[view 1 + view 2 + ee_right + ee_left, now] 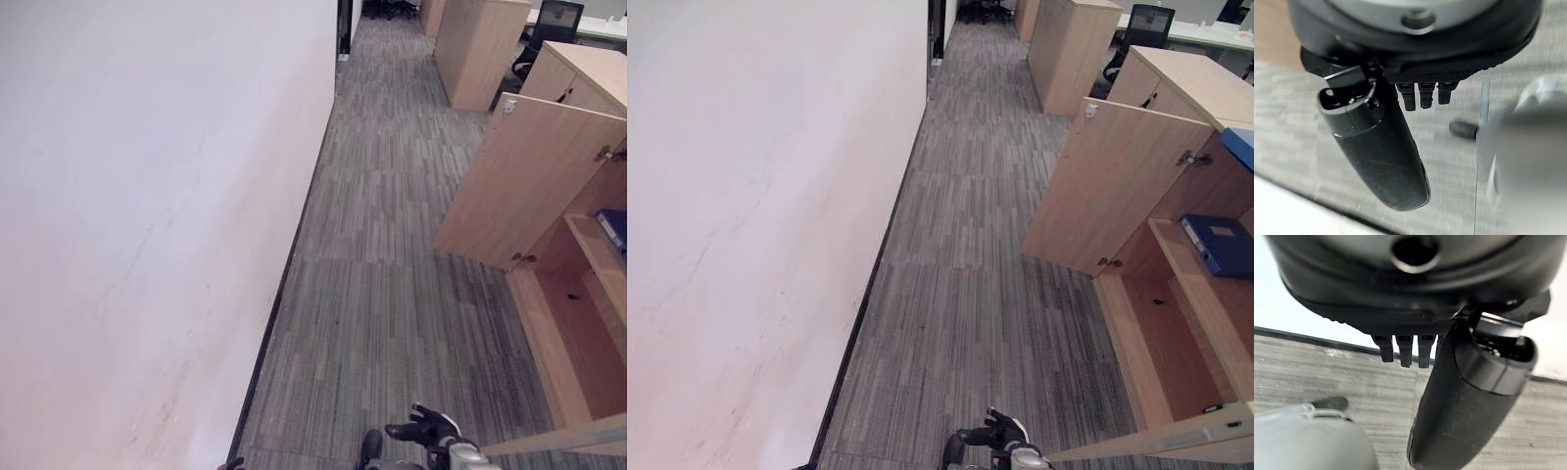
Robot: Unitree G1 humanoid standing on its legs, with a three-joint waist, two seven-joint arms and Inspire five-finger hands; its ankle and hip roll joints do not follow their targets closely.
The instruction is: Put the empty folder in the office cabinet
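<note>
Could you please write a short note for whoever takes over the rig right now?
Right hand: empty, fingers relaxed, hanging over the carpet.
Left hand: also empty and open, near the white wall.
Blue folder: lying on the shelf inside the office cabinet, whose door stands open.
Done: by the look of it, the folder is placed.
Left: possibly closing the door; confirm before moving on.

The blue folder (1223, 245) on the cabinet (1176, 304) shelf is cut off by the picture's edge.
</note>
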